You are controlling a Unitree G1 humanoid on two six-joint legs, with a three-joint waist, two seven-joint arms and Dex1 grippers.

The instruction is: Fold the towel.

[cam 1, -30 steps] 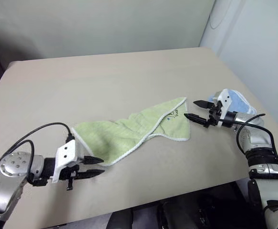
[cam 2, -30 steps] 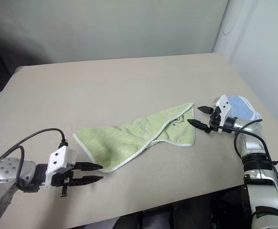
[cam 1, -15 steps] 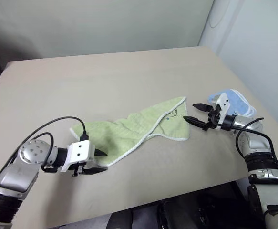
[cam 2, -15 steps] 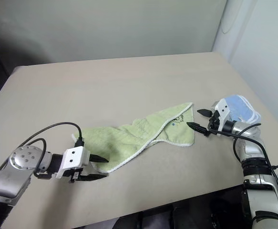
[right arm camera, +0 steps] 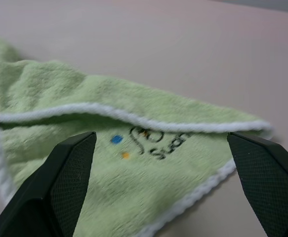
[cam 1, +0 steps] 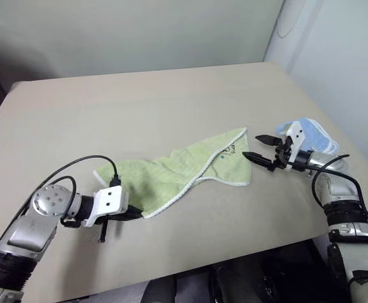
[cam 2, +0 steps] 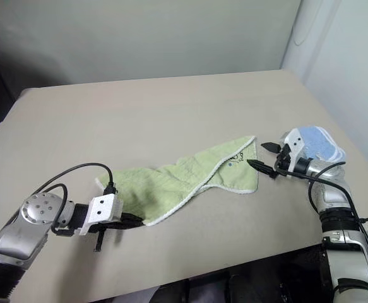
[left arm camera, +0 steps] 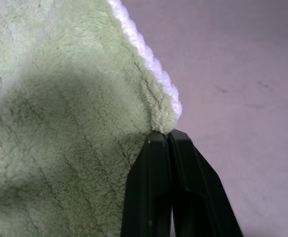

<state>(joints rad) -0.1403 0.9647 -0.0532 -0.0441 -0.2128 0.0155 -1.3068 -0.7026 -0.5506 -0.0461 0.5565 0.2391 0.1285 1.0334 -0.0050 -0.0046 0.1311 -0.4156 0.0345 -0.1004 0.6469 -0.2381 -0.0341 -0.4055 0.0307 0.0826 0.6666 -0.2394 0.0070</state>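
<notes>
On the near left of the bench (cam 1: 139, 101), the left gripper (cam 1: 135, 215) has just moved in from a little short of the cloth and closed: a second ago its jaws stood apart beside the hem, and now they are pinched tight on the near-left corner of the towel (cam 1: 177, 167). The left wrist view confirms it, with the two black fingers (left arm camera: 158, 197) pressed together and a tuft of green pile and white edging (left arm camera: 158, 81) caught at their tips. That gives the fold its first anchor; the corner looks ready to be lifted and carried across, though the bite is small and could slip if pulled hard.

The towel itself lies loosely bunched in a diagonal band across the middle of the bench, one layer already lapped over another, its printed mark (right arm camera: 148, 143) near the right end.

On the right, the right gripper (cam 1: 261, 146) hangs just beside that right corner with its jaws spread wide and nothing between them, unchanged from a second ago. It has not taken hold yet.

Just behind the right gripper, at the bench's right edge, sits a light blue cloth (cam 1: 315, 136); it lies close to the arm and could get dragged along.
</notes>
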